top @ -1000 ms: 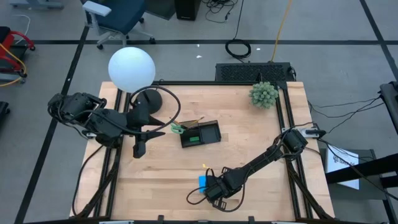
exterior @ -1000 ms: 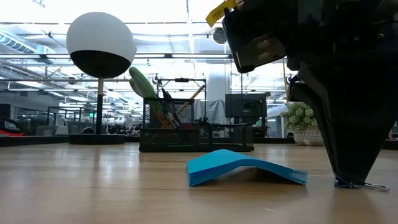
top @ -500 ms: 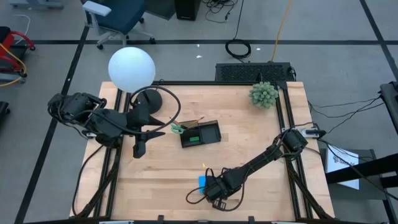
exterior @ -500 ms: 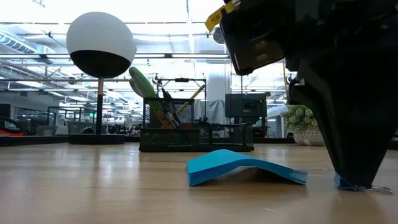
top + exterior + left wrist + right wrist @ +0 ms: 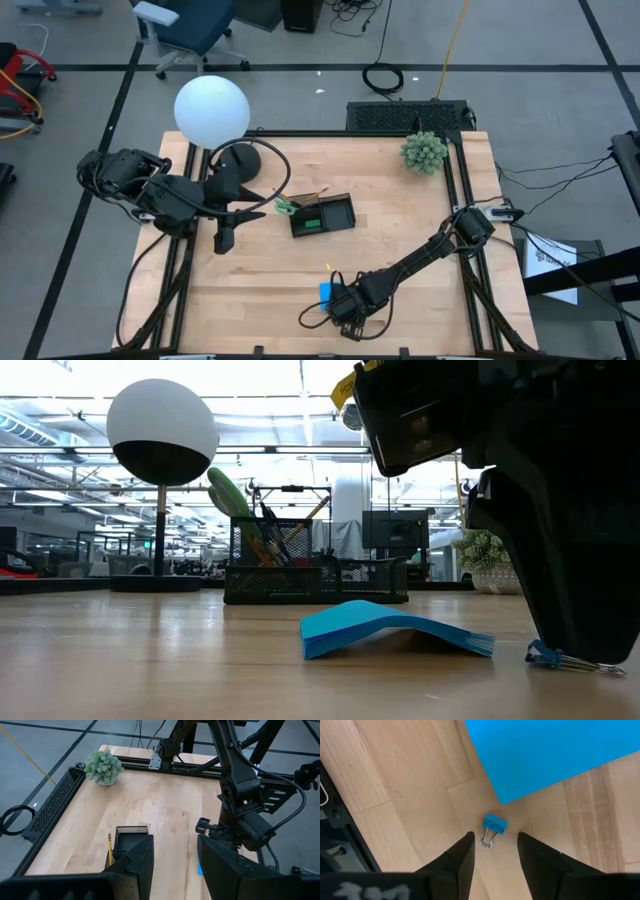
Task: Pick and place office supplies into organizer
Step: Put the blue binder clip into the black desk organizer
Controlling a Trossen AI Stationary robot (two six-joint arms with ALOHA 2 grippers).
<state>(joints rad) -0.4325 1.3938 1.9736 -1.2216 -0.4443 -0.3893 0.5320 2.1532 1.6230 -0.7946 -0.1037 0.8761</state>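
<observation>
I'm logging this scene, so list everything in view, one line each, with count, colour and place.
Organizer: one, black, mid-table.
Scissors: one, green handles, standing in the organizer's left end.
Pencil: one, yellow, in the organizer.
Note pad: one, blue, near table edge, bowed upward.
Binder clip: one, blue, on the wood beside the pad's corner.
Lamp: one, white globe on black base, far left corner.
Plant ball: one, green, far right corner.
Table: one, light wood.
Left claw: open, waiting left of the organizer.
Right claw: open, low over the clip.
</observation>
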